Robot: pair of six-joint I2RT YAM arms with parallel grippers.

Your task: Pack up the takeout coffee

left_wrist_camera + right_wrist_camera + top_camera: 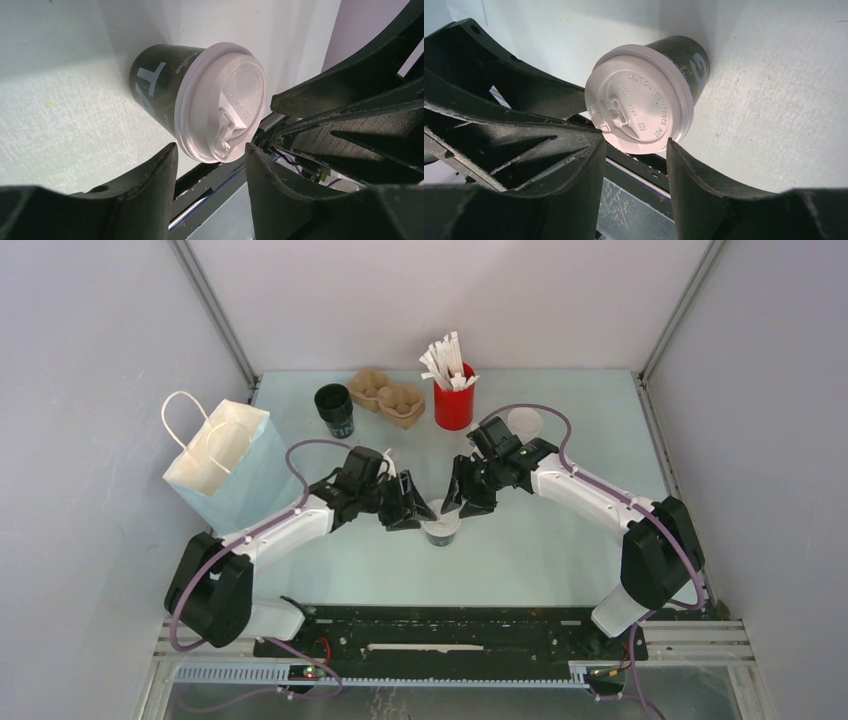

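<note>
Left pincer (211, 150), right pincer (635, 142): half open, empty, over takeout coffee (440, 531).

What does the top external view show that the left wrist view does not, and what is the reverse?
Only the top external view shows the light blue paper bag, the red holder, the lidless black cup and the cardboard carrier. Only the left wrist view shows the white print on the cup's side and the raised lettering on its lid. Both show the takeout coffee, with the left end effector open close to it.
</note>
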